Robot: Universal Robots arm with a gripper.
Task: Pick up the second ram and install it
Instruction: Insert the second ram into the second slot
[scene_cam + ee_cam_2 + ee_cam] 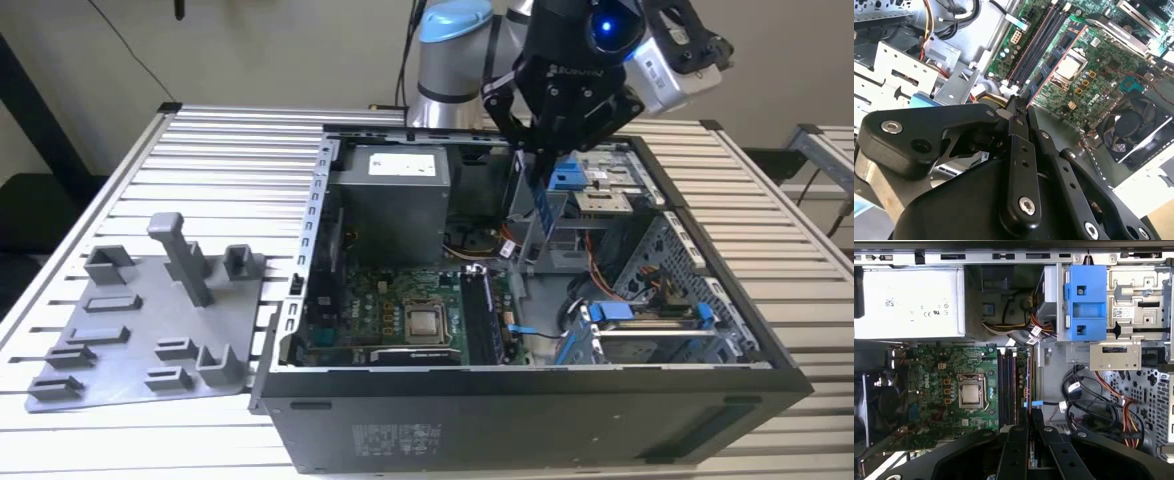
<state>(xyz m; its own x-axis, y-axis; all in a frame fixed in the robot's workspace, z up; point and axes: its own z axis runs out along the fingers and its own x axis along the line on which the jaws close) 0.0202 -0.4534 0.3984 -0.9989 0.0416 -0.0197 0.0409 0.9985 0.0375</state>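
The claw is pinched nearly flat on the ram stick, which hangs on edge over the open computer case, upper middle of the exterior view. The stick looks light, stiff and fragile, so it is best gripped by its flat faces near the top edge.

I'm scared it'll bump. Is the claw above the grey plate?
No, the gripper hangs above the open computer case, not the grey plate.

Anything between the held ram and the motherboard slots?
Nothing visible. The gripper holds the second ram above the open case; the memory slots lie uncovered below, and the loose cables sit to one side of them.
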